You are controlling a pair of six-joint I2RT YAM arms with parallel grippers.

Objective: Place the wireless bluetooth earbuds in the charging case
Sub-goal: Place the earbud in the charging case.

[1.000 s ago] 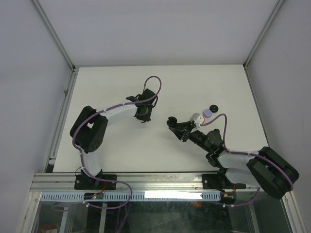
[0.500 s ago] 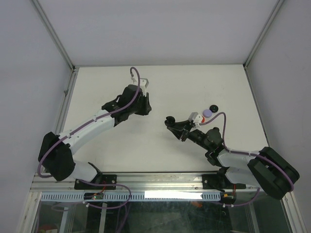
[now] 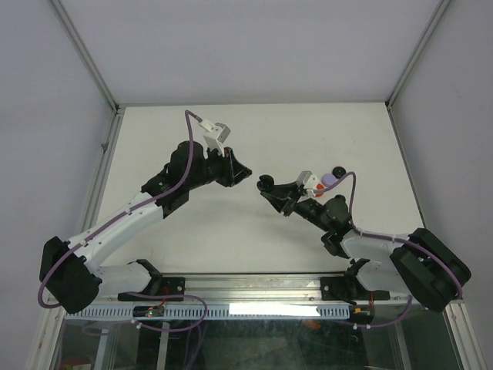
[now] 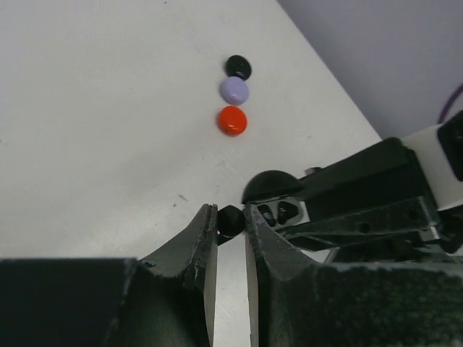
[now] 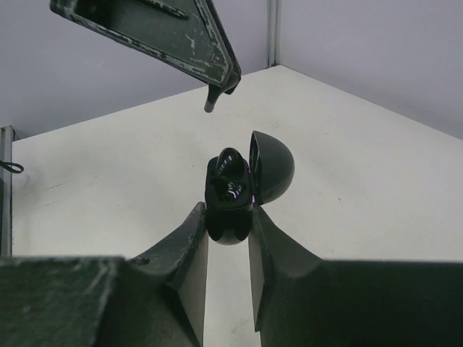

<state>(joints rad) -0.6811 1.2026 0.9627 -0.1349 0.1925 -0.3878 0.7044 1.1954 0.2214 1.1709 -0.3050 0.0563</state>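
Note:
My left gripper (image 4: 230, 217) is shut on a small black earbud (image 4: 231, 220), held at its fingertips above the table. My right gripper (image 5: 228, 217) is shut on an open black charging case (image 5: 230, 195) with its domed lid (image 5: 273, 168) swung aside. In the left wrist view the case (image 4: 283, 210) sits just right of the earbud, two dark sockets showing. In the top view the left gripper (image 3: 243, 176) and the right gripper (image 3: 266, 186) face each other a short gap apart. In the right wrist view the earbud's stem (image 5: 210, 105) pokes from the left fingers (image 5: 181, 36), above the case.
Three closed round cases lie in a row on the white table (image 4: 108, 108): black (image 4: 236, 67), lavender (image 4: 234, 90) and red (image 4: 232, 121). In the top view the black case (image 3: 337, 170) and the lavender case (image 3: 329, 179) sit behind the right arm. Walls enclose the table.
The left arm has stretched out and swung right, bringing its gripper close to the right gripper. The right gripper with the case has shifted a little left and up.

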